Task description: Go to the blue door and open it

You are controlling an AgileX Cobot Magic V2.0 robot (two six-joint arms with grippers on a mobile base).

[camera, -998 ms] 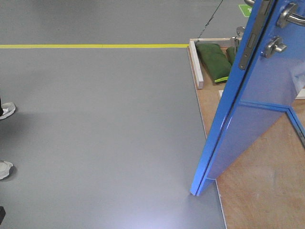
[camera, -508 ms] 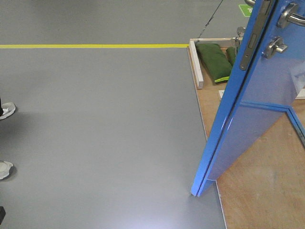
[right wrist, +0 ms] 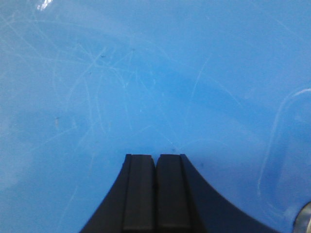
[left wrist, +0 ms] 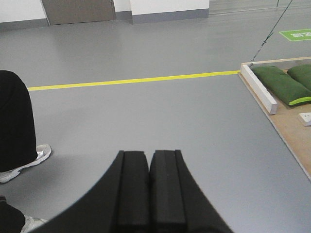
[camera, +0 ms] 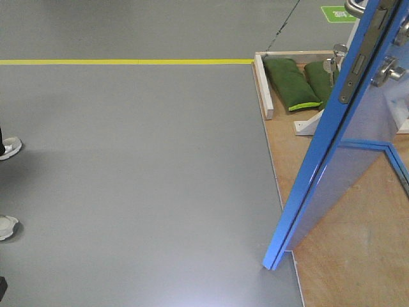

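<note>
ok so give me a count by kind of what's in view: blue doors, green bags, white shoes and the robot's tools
blue door: 1
green bags: 2
white shoes: 2
tools: 2, the left tool and the right tool
total: 7

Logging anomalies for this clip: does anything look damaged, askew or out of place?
Only wear: the blue door shows fine scratches across its face in the right wrist view. It stands ajar; the green bags lie tidily on the wooden platform.
</note>
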